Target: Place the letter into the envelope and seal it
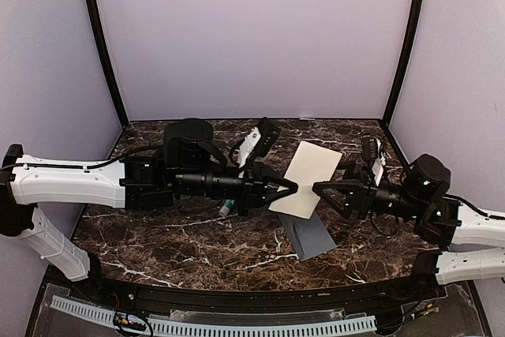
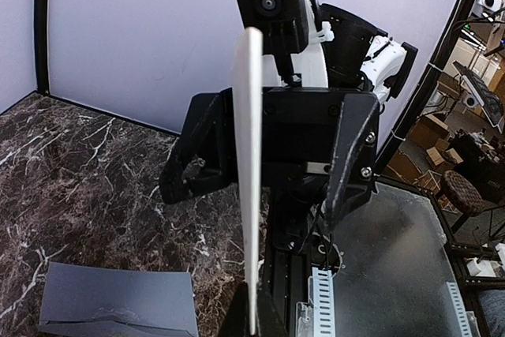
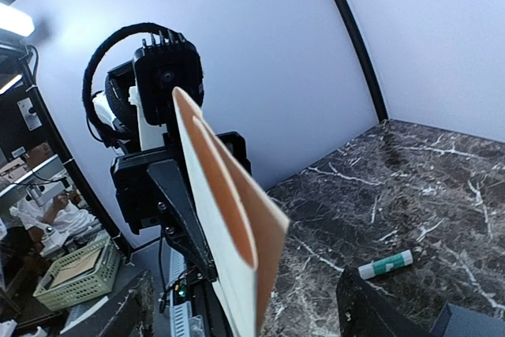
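Envelope [image 1: 309, 234] below near edge of letter [image 1: 306, 179]

The left arm [image 1: 79, 181] and right arm [image 1: 430, 195] bar the middle of the top view. They meet at the letter [image 1: 309, 170], pinched in the left gripper [image 1: 292, 189] and raised off the table [image 1: 158, 242], with the right gripper [image 1: 317, 188] spread around it. The envelope [image 1: 312, 236] lies flat below (beside the right arm), and the glue stick [image 1: 226, 209] sits under the left arm. There is room to pass at lower left and along the far wall [image 1: 252, 37].
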Motion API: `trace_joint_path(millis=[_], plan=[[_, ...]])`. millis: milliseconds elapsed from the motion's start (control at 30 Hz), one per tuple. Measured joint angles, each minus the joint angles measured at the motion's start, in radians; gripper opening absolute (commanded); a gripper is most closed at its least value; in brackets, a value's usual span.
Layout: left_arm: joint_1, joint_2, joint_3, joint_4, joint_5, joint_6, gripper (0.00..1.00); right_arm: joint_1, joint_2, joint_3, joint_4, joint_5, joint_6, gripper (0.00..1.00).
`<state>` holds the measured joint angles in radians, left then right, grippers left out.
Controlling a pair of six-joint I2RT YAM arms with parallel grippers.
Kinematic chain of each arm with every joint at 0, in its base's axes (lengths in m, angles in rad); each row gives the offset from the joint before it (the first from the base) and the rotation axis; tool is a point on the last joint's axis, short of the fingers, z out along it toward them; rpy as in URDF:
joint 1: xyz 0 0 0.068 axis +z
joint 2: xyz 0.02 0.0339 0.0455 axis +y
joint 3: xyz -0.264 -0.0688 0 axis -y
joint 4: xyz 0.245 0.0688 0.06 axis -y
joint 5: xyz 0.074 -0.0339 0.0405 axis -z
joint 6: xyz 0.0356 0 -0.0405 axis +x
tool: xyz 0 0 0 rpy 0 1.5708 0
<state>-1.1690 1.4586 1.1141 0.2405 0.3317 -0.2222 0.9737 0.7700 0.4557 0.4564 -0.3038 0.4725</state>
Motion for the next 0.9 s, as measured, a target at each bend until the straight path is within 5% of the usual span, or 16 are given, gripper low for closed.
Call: trace_joint_path(millis=[267, 667, 900], plan=[[0.0, -0.004, 0.0, 0.05, 0.01, -0.026, 0.0, 0.0, -0.057, -0.031, 0.0, 0.044, -0.002, 0.81], [0.0, -0.006, 0.0, 0.099, 0.037, -0.057, 0.0, 0.0, 0.006, -0.034, 0.129, -0.106, 0.008, 0.32], [0.0, -0.006, -0.004, 0.126, 0.037, -0.072, 0.0, 0.0, -0.006, -0.037, 0.202, -0.153, 0.006, 0.2]])
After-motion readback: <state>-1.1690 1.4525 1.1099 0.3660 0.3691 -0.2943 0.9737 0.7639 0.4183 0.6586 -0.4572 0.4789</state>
